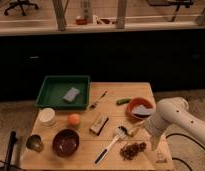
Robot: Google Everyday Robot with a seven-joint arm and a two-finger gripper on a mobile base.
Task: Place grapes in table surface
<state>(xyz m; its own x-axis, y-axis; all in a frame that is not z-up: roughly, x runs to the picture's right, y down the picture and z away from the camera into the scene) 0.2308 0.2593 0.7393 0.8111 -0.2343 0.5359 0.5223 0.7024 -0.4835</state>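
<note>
Table (136, 90): tan plank top, crowded w/ kitchen bits. We see the grapes lying on it at the front right, close to the front edge.
Arm (171, 116): white, comes in from the right and bends down over the front-right corner.
Tray (63, 78): green, back left, well apart from the grapes; no factor here.
Bowl (66, 131): maroon, front left. A mostly white-handled brush (110, 146) lies btwn it and the grapes.
Grapes (133, 150): small loose dark bunch resting on the wood, not lifted, so the task looks not yet done to us. We judge them light, soft and easily bruised; berries would prob. drop off if squeezed or dragged. Best hold, in our view: from above, at the thick middle or the stem knot, w/ gentle pressure.
Gripper (155, 142): low at the arm's end, just right of the grapes. We cannot tell whether it touches them, nor whether it is apart or closed.
Edges: front and right edges are both near the bunch; a nudge that way could roll berries off.
Room: bare wood is thin around the bunch, w/ the brush to the left and the arm to the right. Clearest exit for the gripper is straight up, we think.
</note>
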